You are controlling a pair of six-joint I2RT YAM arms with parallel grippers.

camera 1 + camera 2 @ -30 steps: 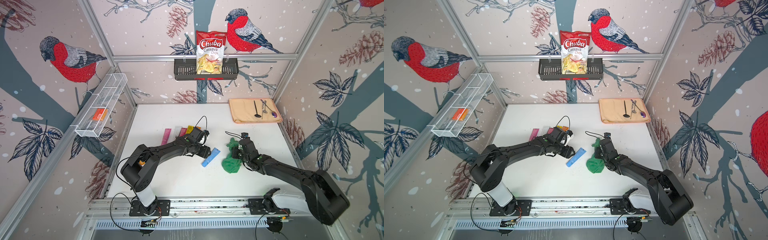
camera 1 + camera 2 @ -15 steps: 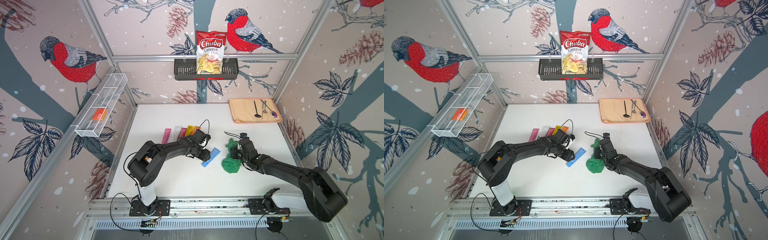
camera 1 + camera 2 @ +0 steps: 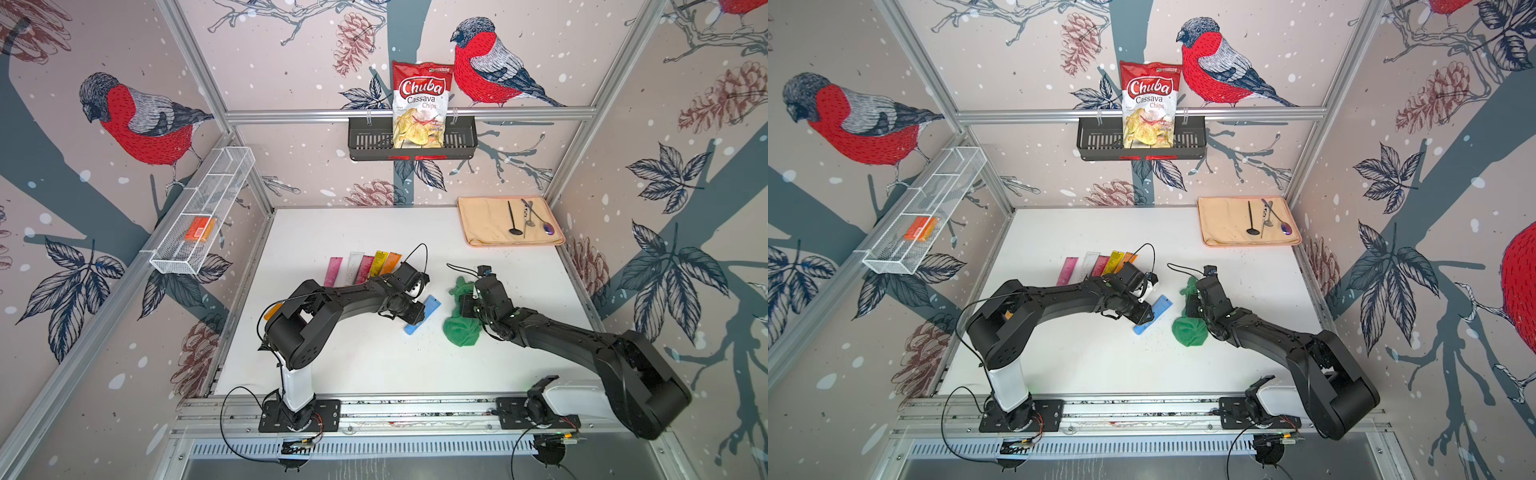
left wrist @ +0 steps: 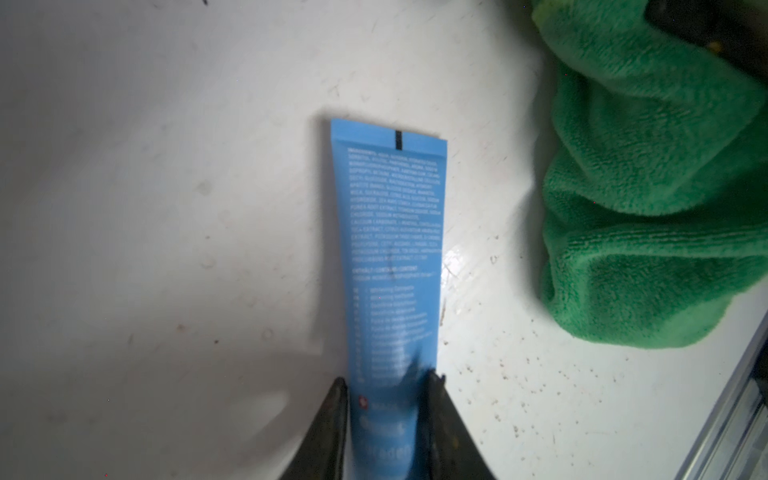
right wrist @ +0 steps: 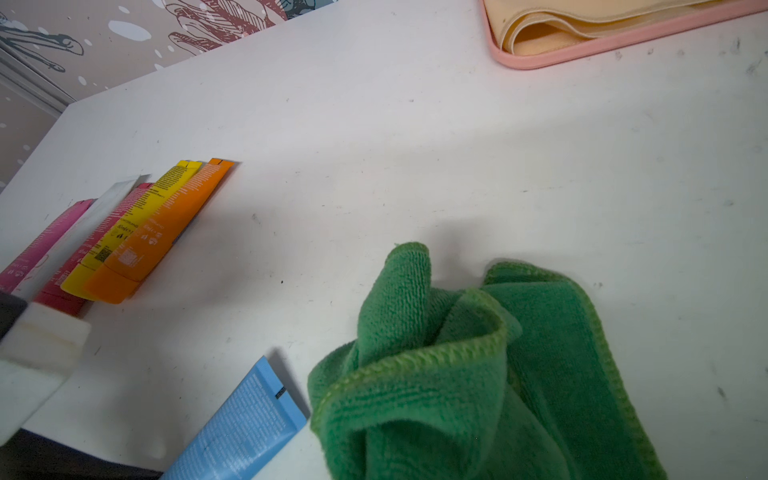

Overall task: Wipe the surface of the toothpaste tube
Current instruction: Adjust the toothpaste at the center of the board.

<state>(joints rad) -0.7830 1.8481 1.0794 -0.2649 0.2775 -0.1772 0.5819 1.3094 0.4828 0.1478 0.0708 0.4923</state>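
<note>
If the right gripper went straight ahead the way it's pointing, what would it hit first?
The table top: past the green cloth it holds, the right gripper faces bare table, between the coloured tubes and the pink tray.

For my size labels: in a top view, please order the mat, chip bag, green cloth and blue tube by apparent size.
1. mat and chip bag: too alike to rank.
2. green cloth, partly hidden.
3. blue tube, partly hidden, clearly smallest.

Blue toothpaste tube (image 4: 390, 249), white print; green cloth (image 4: 648, 187); white table (image 4: 166, 208); red-bird wallpaper (image 3: 141, 124)
</note>
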